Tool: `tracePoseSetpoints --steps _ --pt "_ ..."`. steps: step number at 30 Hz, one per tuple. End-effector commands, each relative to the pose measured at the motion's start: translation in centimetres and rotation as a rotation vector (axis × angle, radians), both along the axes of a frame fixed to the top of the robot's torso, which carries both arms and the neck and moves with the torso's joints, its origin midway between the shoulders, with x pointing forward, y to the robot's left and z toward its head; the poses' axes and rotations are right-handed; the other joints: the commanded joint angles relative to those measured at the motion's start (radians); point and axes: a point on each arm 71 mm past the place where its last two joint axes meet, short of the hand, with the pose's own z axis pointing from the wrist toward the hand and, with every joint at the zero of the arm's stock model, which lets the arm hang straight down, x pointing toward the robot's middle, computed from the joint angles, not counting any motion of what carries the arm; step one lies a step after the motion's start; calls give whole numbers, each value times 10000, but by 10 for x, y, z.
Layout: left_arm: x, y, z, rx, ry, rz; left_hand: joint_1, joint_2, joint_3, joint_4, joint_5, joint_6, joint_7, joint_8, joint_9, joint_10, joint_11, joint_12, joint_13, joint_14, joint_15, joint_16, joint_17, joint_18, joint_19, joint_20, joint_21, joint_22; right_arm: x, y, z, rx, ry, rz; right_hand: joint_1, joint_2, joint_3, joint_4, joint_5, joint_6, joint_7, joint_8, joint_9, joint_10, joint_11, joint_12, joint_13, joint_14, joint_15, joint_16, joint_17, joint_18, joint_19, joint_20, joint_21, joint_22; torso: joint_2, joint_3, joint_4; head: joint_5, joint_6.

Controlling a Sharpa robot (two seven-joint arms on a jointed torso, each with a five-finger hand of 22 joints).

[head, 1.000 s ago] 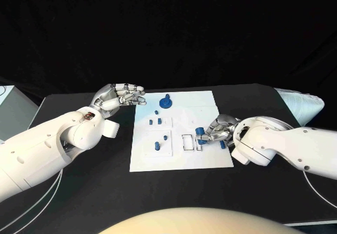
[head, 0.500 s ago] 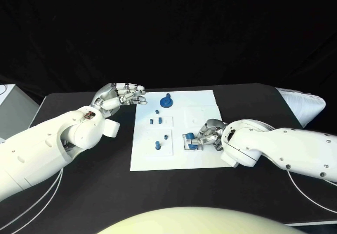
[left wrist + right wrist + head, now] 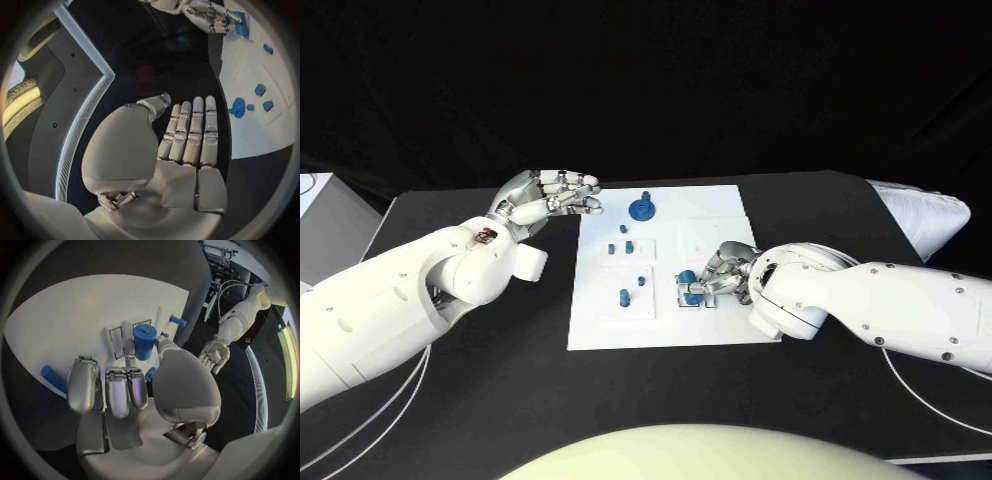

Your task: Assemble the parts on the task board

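One blue part (image 3: 689, 281) pinched in right hand (image 3: 715, 279) has moved onto board (image 3: 718, 210) slot; insertion imminent. Left hand (image 3: 548, 198) curled, empty.

Flat white rectangular task board (image 3: 711, 330): plain white surface, marked near its lower right by thin dark rectangular outlines. Small blue plastic parts (image 3: 626, 297) stand on the board at centre frame; all are the same saturated blue. The round blue knob-shaped part (image 3: 642, 210) at the board's upper edge is a slightly darker blue. The blue cylindrical part (image 3: 144, 341) at the outlined slots is uniform blue with no markings. Matte black table (image 3: 488, 380): solid black, unpatterned. Left hand (image 3: 548, 195) with white fingers and silver metal joints; silver metallic right hand (image 3: 721, 272): polished silver-grey with darker seams. Both glossy white arms (image 3: 401, 300) are plain white.
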Motion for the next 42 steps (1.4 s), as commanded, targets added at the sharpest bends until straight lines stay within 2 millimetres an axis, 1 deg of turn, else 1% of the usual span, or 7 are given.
tracePoseSetpoints --steps 1,10,15,19,27,34,42 --pt "-1 -2 1 -65 -56 -185 -37 90 -31 8 22 39 48 -39 -11 10 30 -38 13 65 -21 -29 12 125 76 -2 -69 -10 2 0 -1 -254 -322 123 -73 5 285 -217 -52 55 -7 -32 -16 868 -30 -66 2422 929 -5 1 2106 -194 662 -49 -2 997 1 -3 -3 5 6" --pt "-1 -2 1 -55 -52 -182 -44 90 -39 18 22 44 46 -46 -20 11 30 -49 15 73 -20 -74 46 126 95 1 -104 -39 2 2 -2 -420 -418 340 -281 -59 274 -209 -156 59 5 -26 -4 847 -21 -104 2394 926 3 -7 2092 -193 657 -42 -9 1000 0 -2 -4 2 8" --pt "-1 -1 1 -49 -48 -178 -44 90 -39 18 22 44 46 -46 -20 11 30 -49 15 73 -20 -74 46 126 95 1 -104 -39 1 3 -3 -465 -305 509 -921 -309 -59 -206 -1023 12 19 3 66 800 -2 -190 2338 919 22 -24 2064 -180 637 -22 -86 982 1 -2 -8 14 0" --pt "-1 -1 1 -41 -45 -171 -44 90 -39 18 22 44 46 -46 -20 11 30 -49 15 73 -20 -74 46 126 95 1 -104 -39 1 3 -3 -423 -327 528 -1430 -103 -1584 -171 -2458 -49 4 116 231 790 -3 -220 2330 919 16 -31 2065 -181 642 -19 -94 1017 0 -1 -7 15 -1" --pt "-1 0 1 -27 -42 -153 -44 90 -39 18 22 44 46 -46 -20 11 30 -49 15 73 -20 -74 46 126 95 1 -104 -39 -1 1 -3 -352 -447 503 -1865 -54 -2348 -151 -3346 -62 -1 184 318 801 -15 -210 2346 927 14 -18 2099 -188 654 -24 -68 1058 3 1 -6 16 -4" --pt "-1 0 1 -17 -35 -143 -44 90 -39 18 22 44 46 -46 -20 11 30 -49 15 73 -20 -74 46 126 95 1 -104 -39 -5 -3 -2 -203 -590 648 -1114 567 -2142 -219 -2645 -57 -24 239 378 814 -37 -195 2364 936 -4 -1 2140 -197 667 -40 -30 1105 0 1 -2 37 -16" --pt "-1 1 1 -12 -33 -134 -44 90 -39 18 22 44 46 -46 -20 11 30 -49 15 73 -20 -74 46 126 95 1 -104 -39 -9 -14 2 171 -868 629 -8 743 -2052 -261 -2065 -86 -37 231 385 838 -51 -156 2396 945 -18 17 2181 -209 681 -58 19 1161 -2 5 -10 58 -3"
